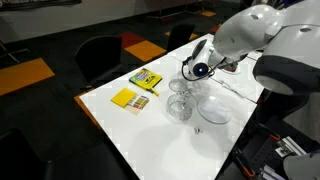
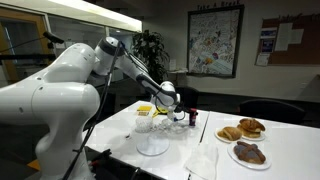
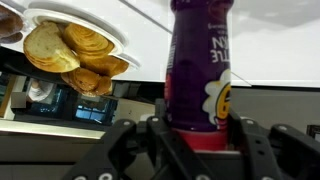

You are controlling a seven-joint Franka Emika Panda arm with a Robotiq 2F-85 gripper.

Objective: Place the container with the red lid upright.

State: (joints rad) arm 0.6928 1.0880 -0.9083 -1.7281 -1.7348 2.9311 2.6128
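Wrist view, gripper (image 3: 198, 137) clamped on container with the red lid (image 3: 198, 60), near its cap

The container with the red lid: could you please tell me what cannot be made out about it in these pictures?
- Wrist view: the bottle runs off the top edge, so its far end is cut off.
- In exterior view 1: the gripper hides the bottle, so its pose cannot be told there.
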